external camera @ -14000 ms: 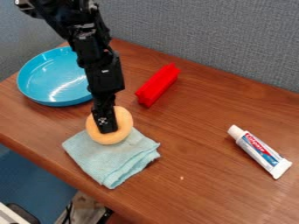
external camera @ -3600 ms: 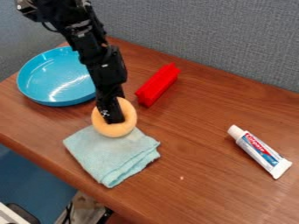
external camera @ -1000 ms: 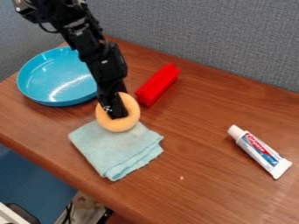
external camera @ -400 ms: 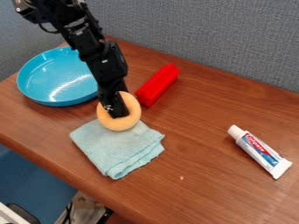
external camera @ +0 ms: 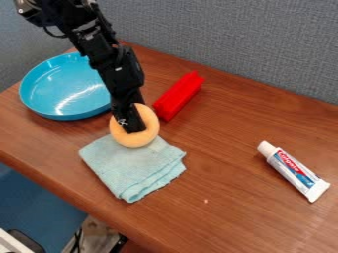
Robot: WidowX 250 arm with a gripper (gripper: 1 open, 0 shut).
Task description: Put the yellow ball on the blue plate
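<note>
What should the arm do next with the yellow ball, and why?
Probably lift it a little. The pincer is shut on the yellow ball, which sits low at the far edge of the teal cloth; the blue plate has a raised rim to clear, up and to the left in view.

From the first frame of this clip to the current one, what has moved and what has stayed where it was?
The gripper, shut on the pale yellow-orange ball, has carried it up and slightly right, still at the far edge of the light teal folded cloth. The cloth's outline shifted a little. The glossy blue plate, red rectangular block and toothpaste tube stayed put.
</note>
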